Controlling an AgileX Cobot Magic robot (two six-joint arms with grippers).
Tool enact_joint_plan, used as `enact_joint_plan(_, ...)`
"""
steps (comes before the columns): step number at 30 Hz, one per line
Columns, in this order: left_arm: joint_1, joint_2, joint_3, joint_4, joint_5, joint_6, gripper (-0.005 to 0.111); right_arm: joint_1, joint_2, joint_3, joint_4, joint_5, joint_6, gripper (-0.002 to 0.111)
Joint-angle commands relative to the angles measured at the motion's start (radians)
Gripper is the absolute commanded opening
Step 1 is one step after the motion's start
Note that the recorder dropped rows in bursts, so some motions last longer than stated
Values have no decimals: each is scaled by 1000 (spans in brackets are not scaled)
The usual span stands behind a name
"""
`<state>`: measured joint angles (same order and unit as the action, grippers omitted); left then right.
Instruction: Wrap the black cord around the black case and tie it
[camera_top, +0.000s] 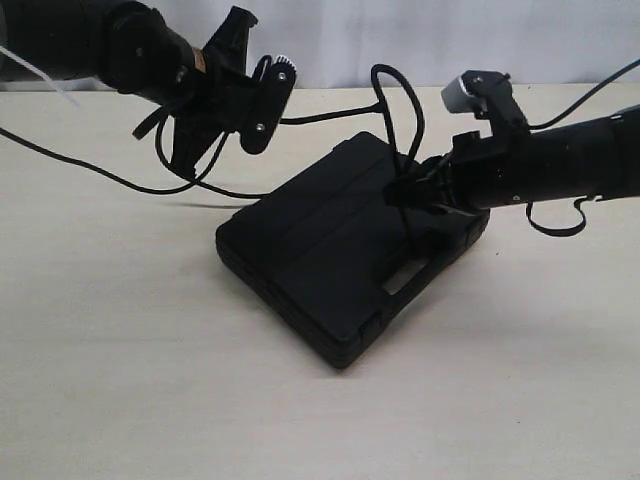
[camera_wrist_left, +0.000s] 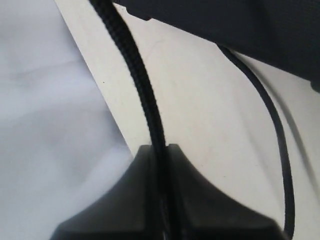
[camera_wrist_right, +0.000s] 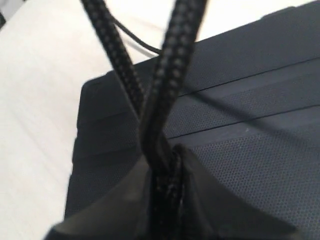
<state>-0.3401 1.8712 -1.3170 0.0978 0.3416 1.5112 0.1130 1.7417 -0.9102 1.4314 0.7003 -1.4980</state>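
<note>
1. Black case (camera_top: 320, 250): lies flat, mid-worktop (camera_top: 120, 380).
2. Left tool (camera_wrist_left: 159, 150): jaws pinched tight on black cord (camera_wrist_left: 142, 85), raised at case's 11 o'clock.
3. Right tool (camera_wrist_right: 162, 162): jaws clamped on two cord strands, at case's 2 o'clock edge.

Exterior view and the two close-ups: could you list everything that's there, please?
black case: one, matte black, flat on the table, middle.
black cord: one, black braided, looping above the case, pinched by both grippers.
thin black line: one, across the table at left; cord or cable, cannot tell.
table: one, cream, under everything.
backdrop: one, white, behind the table.
arms: two, black, left arm and right arm.
left gripper: black, shut on the cord, left of the case.
right gripper: black, shut on the cord, over the case.
</note>
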Motion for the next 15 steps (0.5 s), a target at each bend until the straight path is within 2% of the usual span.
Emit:
enact_joint_plan(1,-6,-5,0,-5,-65,13,0,-51,18,-8,86,98,135,4)
enact_joint_plan(5,-22,-5,0,-5,-82,13,0,-98,81,-10,108,250,160,4)
enact_joint_plan(10,-39,-5,0,-7,-110,15,0,-99,139,-50,101,403,141,4)
enact_joint_plan(15,-46,-5,0,-13,-106,15,0,-99,142,-68,105,429,161,4)
